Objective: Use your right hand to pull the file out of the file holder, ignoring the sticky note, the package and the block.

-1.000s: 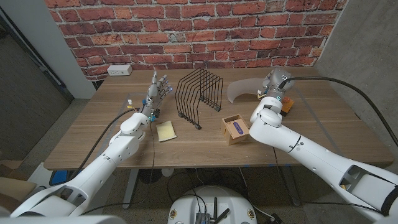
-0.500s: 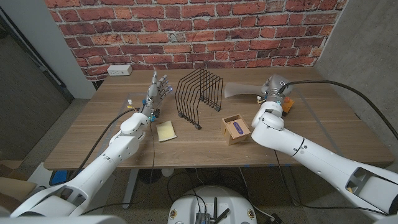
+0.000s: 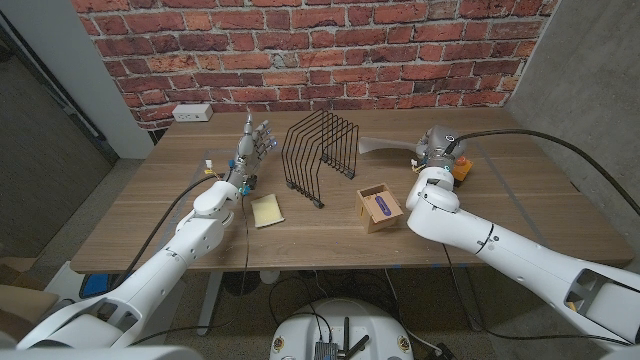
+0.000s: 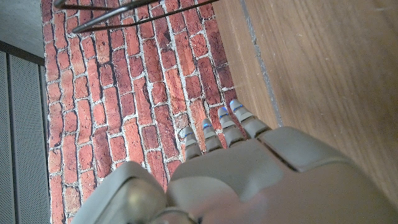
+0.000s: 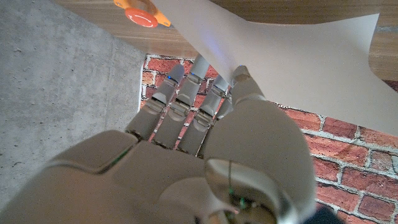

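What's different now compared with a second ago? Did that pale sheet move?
Yes. The right hand holds the pale file, already clear of the wire file holder. A second ago the sheet stood up broadly; it has since tipped over and now shows nearly edge-on, lower toward the table. The left hand, sticky note, wooden box and file holder stayed put.

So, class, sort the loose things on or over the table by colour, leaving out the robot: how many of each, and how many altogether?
Black: 1, file holder
White: 2, file, power strip
Yellow: 1, sticky note
Wooden: 1, box
Orange: 1, emergency stop button
Total: 6
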